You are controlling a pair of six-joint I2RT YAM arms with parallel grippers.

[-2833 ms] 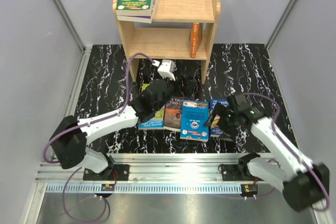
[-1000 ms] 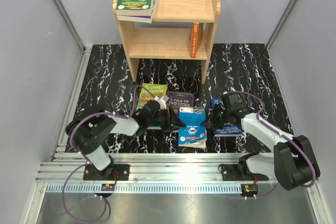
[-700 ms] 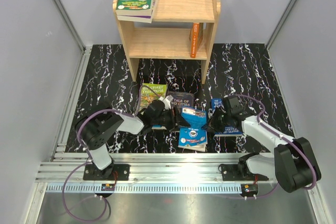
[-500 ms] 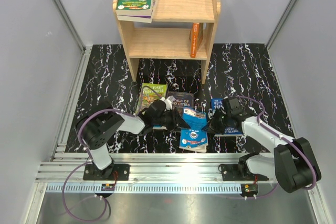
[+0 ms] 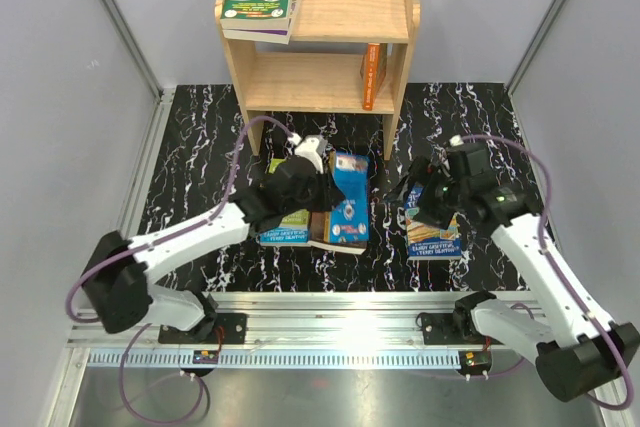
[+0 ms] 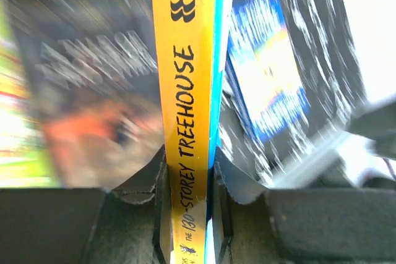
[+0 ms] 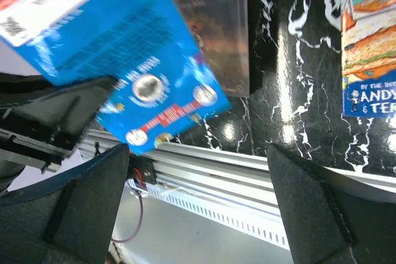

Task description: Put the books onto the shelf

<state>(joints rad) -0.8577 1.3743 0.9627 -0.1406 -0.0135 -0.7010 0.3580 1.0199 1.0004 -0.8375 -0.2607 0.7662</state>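
Lifted off the black marbled table [image 5: 200, 167] since a second ago, the blue yellow-spined paperback [image 5: 347, 200] stands upright, pinched between the fingers of our left gripper [image 6: 187, 165]. We see our right gripper [image 7: 197, 153] spread wide and empty.

Black marbled tabletop [image 5: 200, 147], aluminium rail [image 5: 340, 307], grey walls [image 5: 60, 97]

l gripper [image 6: 189, 180] clamping book [image 6: 184, 60], r gripper [image 7: 195, 156] jaws spread.
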